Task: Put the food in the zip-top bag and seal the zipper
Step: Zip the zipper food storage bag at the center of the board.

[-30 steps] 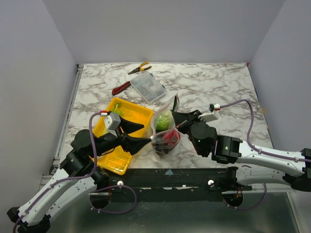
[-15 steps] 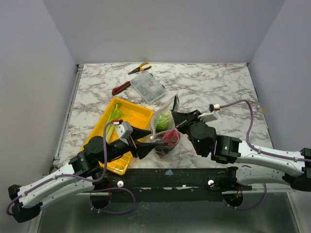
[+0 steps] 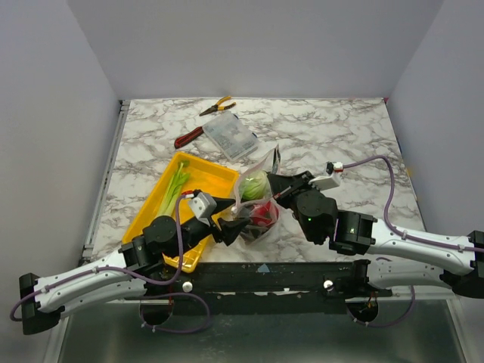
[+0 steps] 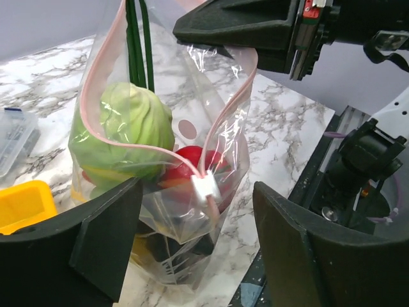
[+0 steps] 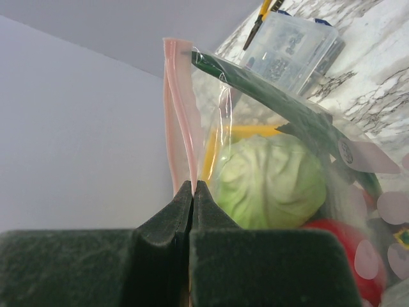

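Marbled worktop under plain grey walls. From above, the bag stands by the middle of the near edge, just beside the tray, where pale greens lie. Our left pincer meets the bag from the near-left and our right pincer from the right.

At the left wrist, the jaws stand wide apart either side of the bag's lower half, gripping nothing. The zipper gapes above the cabbage and tomato, with its slider low at the near end. A dark stalk reaches up to the mouth.

At the right wrist, the jaws are pressed together on the zipper strip, holding that end up.

We judge three risks. Closing the left pincer on film rather than the slider would crumple the bag. A hard pull could slip the strip from the right grip and tip the food out. The stalk could jam the seal, and the greens would be left outside.
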